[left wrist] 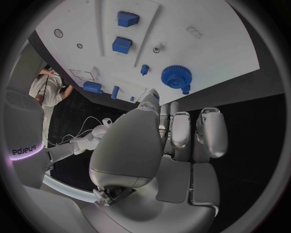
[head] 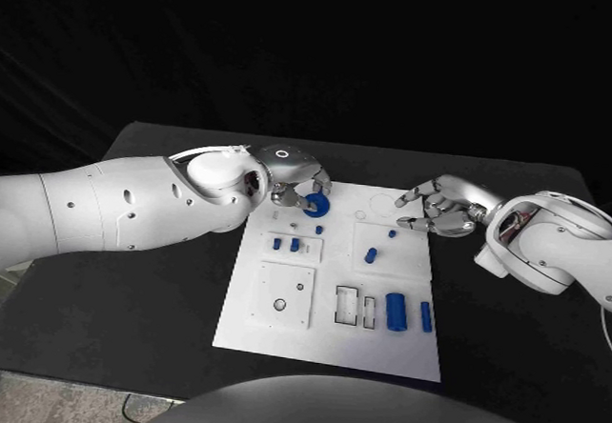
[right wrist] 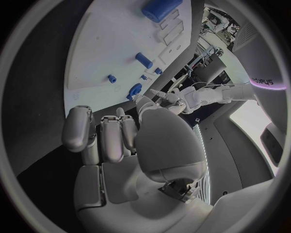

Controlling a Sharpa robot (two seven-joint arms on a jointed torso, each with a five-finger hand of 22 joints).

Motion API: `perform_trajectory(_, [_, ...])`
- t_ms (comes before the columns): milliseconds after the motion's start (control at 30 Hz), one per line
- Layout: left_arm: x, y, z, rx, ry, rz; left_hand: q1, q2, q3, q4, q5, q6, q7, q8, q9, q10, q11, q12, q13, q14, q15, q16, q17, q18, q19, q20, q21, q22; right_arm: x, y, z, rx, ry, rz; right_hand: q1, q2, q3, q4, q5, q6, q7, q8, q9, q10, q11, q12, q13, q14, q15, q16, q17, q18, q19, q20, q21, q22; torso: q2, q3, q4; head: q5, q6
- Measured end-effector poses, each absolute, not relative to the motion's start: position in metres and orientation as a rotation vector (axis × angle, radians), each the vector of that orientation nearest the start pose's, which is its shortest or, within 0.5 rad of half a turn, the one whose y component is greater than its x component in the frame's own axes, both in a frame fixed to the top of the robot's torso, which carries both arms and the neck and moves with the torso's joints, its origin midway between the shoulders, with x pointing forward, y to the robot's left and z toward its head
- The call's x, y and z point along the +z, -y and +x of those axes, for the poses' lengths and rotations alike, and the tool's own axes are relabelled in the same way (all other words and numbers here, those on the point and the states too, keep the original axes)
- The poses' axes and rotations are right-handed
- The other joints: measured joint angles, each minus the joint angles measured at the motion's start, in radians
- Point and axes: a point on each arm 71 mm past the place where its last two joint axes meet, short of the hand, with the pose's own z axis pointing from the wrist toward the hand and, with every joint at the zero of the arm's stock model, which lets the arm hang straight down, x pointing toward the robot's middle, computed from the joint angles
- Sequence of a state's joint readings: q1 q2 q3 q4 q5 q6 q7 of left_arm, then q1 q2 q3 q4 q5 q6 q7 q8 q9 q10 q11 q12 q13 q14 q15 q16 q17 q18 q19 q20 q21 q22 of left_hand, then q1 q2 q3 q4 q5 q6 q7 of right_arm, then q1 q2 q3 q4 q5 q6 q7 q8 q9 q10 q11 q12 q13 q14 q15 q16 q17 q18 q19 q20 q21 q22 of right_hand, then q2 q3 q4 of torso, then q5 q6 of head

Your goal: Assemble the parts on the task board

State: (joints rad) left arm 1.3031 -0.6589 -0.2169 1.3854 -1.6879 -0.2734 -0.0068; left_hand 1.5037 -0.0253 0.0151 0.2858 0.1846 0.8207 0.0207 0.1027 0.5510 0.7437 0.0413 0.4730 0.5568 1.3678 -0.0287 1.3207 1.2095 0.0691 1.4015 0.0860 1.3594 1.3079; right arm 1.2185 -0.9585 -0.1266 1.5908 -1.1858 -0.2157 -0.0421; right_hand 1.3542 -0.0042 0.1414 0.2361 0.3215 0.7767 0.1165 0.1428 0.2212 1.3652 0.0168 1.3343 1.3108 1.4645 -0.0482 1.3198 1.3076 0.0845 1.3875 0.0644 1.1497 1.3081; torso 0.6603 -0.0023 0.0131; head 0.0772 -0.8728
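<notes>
My left hand hovering at far edge of task board, fingers apart, holding nothing, blue gear lying on board just beside fingertips. My right hand at board's far right corner, fingers loosely curled, also empty. Other blue parts scattered on board, black worktop underneath.

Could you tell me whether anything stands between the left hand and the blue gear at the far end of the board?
Nothing visible does. The left hand hovers right by the blue gear on the task board; in the left wrist view the gear lies just past its fingertips, over bare board.
</notes>
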Motion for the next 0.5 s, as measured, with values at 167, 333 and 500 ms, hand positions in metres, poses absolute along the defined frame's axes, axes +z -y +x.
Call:
perform_trajectory(167, [-0.212,-0.134,0.492,-0.587,-1.65,0.653,-0.006,-0.006,0.011,0.0,-0.01,0.012,-0.004,-0.003,-0.015,0.015,-0.001,0.04,0.017,0.0,0.0,0.005,-0.002,0.0,0.002,0.002,0.0,0.0,-0.209,0.235,0.459,0.766,-1.886,0.032,-0.004,-0.004,0.0,0.0,0.0,0.0,0.0,0.0,0.0,-0.007,0.004,-0.008,-0.001,0.0,0.0,-0.001,0.0,0.0,0.0,0.0,-0.006,0.0,-0.001,0.0002,0.0007,0.0,0.0])
perform_trajectory(333, [-0.217,-0.131,0.489,-0.586,-1.667,0.671,-0.015,-0.015,0.017,-0.001,-0.017,0.026,-0.001,-0.003,-0.022,0.015,-0.001,0.07,0.031,0.0,0.0,0.006,-0.007,0.0,0.002,0.002,0.0,0.0,-0.209,0.235,0.459,0.767,-1.884,0.032,-0.004,-0.004,0.0,0.0,0.0,0.0,0.0,0.0,-0.001,-0.007,0.004,-0.008,-0.001,0.0,0.0,-0.006,0.0,0.0,0.0,0.0,-0.01,0.0,-0.001,0.0,0.0001,-0.002,0.0])
perform_trajectory(500, [-0.22,-0.13,0.487,-0.586,-1.678,0.682,-0.019,-0.019,0.018,0.0,-0.022,0.03,0.002,-0.002,-0.027,0.015,-0.001,0.089,0.041,0.0,0.0,0.006,-0.012,0.0,0.001,0.002,0.0,0.0,-0.209,0.236,0.459,0.765,-1.884,0.035,-0.004,-0.004,0.0,0.0,0.0,0.0,0.0,0.0,-0.001,-0.007,0.004,-0.008,-0.001,0.0,0.0,-0.006,0.0,0.0,0.0,0.0,-0.011,0.0,-0.002,-0.0001,-0.0002,-0.003,0.0])
